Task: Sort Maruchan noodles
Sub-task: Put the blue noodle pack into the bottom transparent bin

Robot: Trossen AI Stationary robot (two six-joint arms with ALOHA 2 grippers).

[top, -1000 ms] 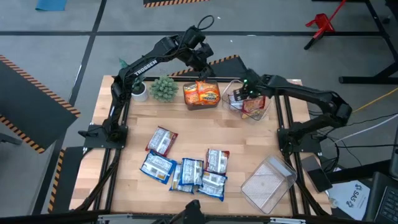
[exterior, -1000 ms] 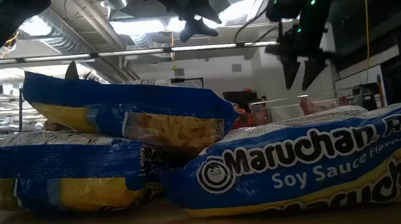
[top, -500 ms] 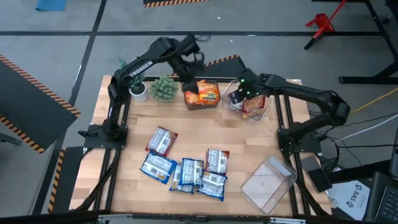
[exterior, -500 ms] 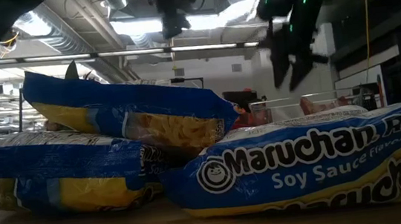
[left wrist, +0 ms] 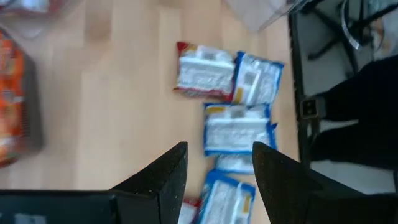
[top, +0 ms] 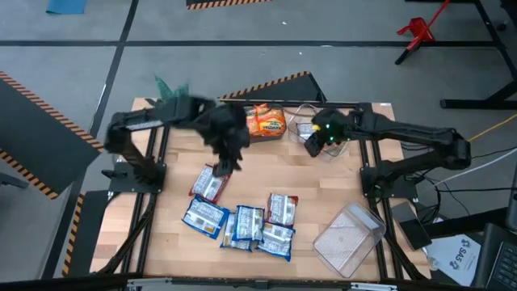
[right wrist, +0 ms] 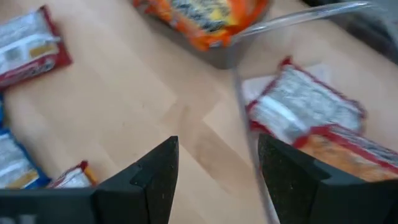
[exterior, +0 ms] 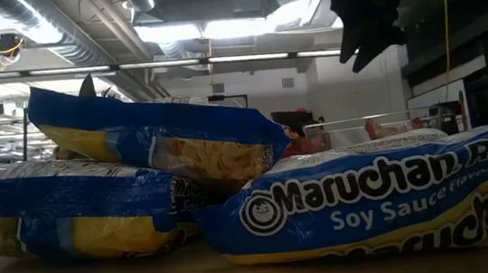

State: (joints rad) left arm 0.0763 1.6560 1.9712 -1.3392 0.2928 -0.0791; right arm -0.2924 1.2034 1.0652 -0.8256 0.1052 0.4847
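- Maruchan noodles (top: 242,220) are lying in two groups: six loose packets are resting on the near half of the wooden table (top: 323,190), and sorted packets are sitting in bins at the far edge.
- Orange packets (top: 266,121) are occupying one dark grey bin at the far centre; red-brown packets (right wrist: 305,115) are lying in a clear bin (right wrist: 249,134) just beside it, under the right arm.
- A second clear bin (top: 349,236) is lying at the near right corner, and no packets are showing in it.
- Judgement: sorting is partly done; the blue-and-white packets and two red-edged packets (top: 212,183) are awaiting placement.
- The left gripper (left wrist: 214,171) is hanging released and empty above the loose pile, over the far-left red-edged packet.
- The right gripper (right wrist: 214,165) is hovering with jaws apart and holding nothing, beside the red-brown bin.
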